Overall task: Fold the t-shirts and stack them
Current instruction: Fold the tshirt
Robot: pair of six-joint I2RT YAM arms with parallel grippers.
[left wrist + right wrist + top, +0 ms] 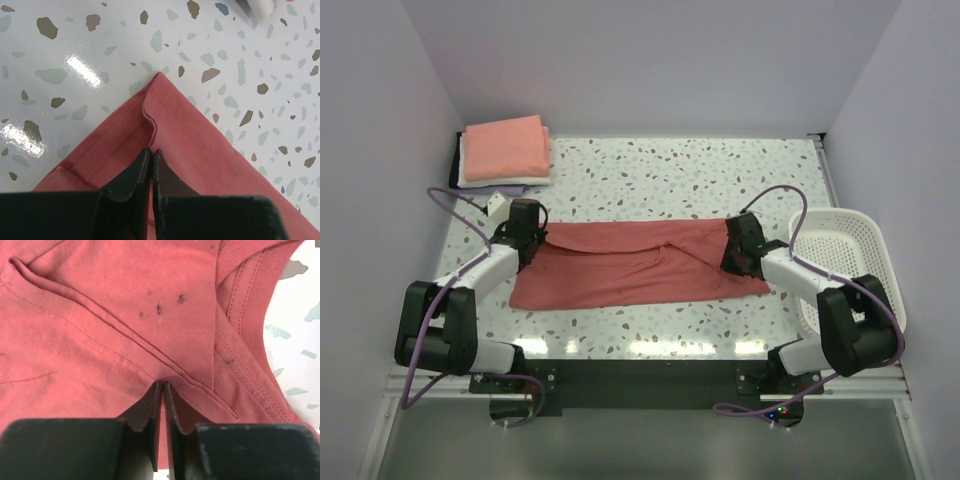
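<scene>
White lattice basket, speckled table

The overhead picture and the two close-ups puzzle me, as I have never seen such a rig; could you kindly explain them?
This is a robot with two arms bolted at the near edge of a table. The overhead picture looks down from behind them. Each close-up comes from a camera on one wrist, so the black fingers at the bottom are that arm's own. A red t-shirt lies spread on the table. The left gripper pinches it near a corner. The right gripper is shut on a fold near the collar. Folded shirts are stacked at the far left, and a white basket stands on the right.
</scene>
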